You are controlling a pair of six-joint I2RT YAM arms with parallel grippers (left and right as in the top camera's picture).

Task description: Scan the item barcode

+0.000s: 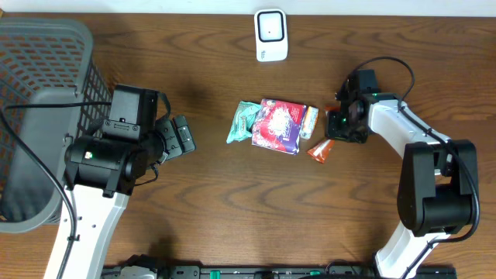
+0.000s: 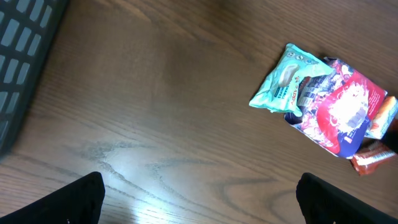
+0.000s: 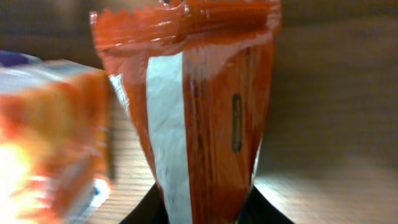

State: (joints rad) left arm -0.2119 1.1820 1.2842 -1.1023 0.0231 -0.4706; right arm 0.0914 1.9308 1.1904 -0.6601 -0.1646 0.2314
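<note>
Orange packet (image 1: 320,150) lies on the tabletop (image 1: 232,217) at the right edge of a snack pile, its middle pinched in the right end effector (image 1: 331,139), which has closed on it. A red pouch (image 1: 277,125) and a teal packet (image 1: 244,122) crowd its left, and the white scanner (image 1: 271,35) stands well behind. The right wrist view shows the packet's white stripe. The left end effector (image 1: 184,136) gapes wide and empty beside the basket (image 1: 46,46).

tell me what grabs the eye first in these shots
A bright heap of snack packets lies mid-table. Just beside it, the right gripper pinches an orange packet. A big grey basket fills the table's left edge.
</note>
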